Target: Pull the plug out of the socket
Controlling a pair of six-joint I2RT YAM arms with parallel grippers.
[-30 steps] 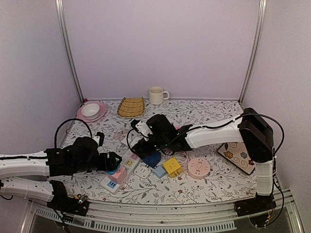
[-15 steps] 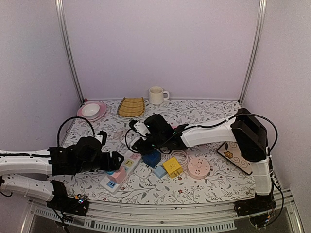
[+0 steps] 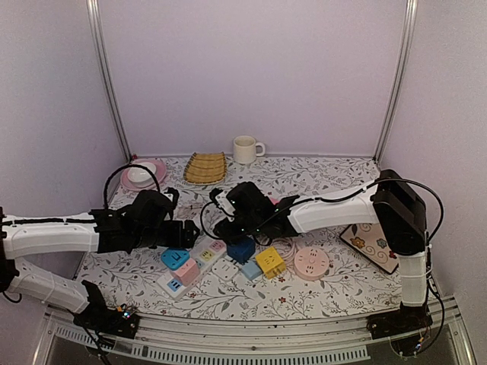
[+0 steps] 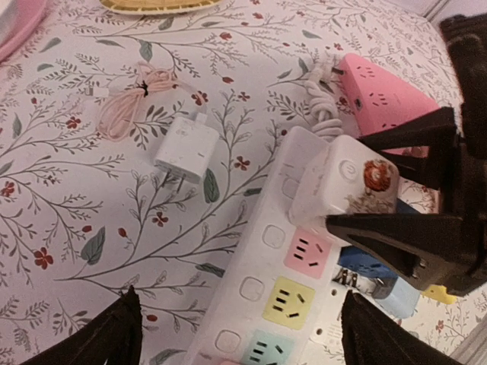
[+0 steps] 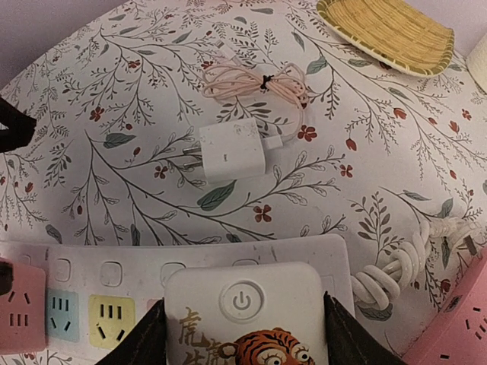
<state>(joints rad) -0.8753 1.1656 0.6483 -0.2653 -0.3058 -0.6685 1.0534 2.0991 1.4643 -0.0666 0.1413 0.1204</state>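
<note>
A white plug, marked with a power button and a tiger picture, is seen seated on a white power strip whose sockets are faced in pink, yellow and teal. In the top view the strip is laid on the flower-patterned worktop slanting from 7 o'clock to 1 o'clock, left of the middle, and the plug is fitted at its 1 o'clock end. The right pincer is closed on the plug, with one black finger pressed against each side of it. The left pincer is held spread wide above the strip, nothing being gripped, and its two dark fingers are seen at the lower corners of the left wrist view. In the right wrist view a small white charger is found at 12 o'clock from the plug, with a coiled pink cable just beyond it, and a knotted white cord at 2 o'clock. A yellow cube socket and a round pink socket are placed near the strip at its 3 o'clock side. At the far edge of the worktop a woven tray and a mug are set.
</note>
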